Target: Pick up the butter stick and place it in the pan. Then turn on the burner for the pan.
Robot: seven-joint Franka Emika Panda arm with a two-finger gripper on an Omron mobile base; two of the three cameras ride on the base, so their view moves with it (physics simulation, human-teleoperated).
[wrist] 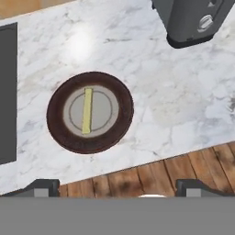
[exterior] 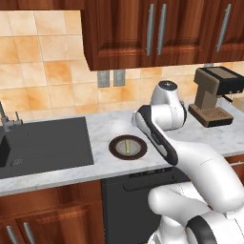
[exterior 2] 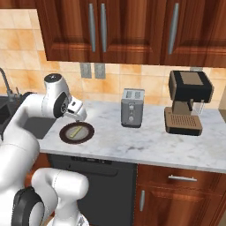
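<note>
The claw [wrist: 117, 190] hangs above the front edge of the marble bench [wrist: 174, 114], its two dark finger tips [wrist: 43, 187] standing wide apart with nothing between them. It looks down on a round plate [wrist: 90, 112] with a dark brown rim and a grey centre, which sits on the bench a little way back from the front edge. The butter stick [wrist: 86, 111] lies flat on the grey centre of that plate, a narrow pale-yellow bar set slightly off the middle, and the claw is clear of it, not touching plate or butter.

In the left base view the plate [exterior: 127, 147] with the butter stick [exterior: 127, 145] sits just beside the dark sink basin [exterior: 45, 143], between the sink and the white arm [exterior: 162, 128], which bends over the bench behind and beside the plate. A faucet [exterior: 6, 119] stands at the far side of the sink from the plate.

In the right base view the plate [exterior 2: 77, 133] carries the butter stick [exterior 2: 75, 131] directly under the arm's hand, and a silver toaster [exterior 2: 132, 107] stands on the bench near the plate, on the side away from the sink. Further from the plate, beyond the toaster, is a black and brown coffee machine [exterior 2: 187, 106]. Two wall outlets [exterior 2: 92, 70] are set in the tan tile backsplash behind the plate, with dark wood cabinets [exterior 2: 123, 31] above. A black dishwasher front [exterior 2: 95, 185] sits under the bench below the plate.
</note>
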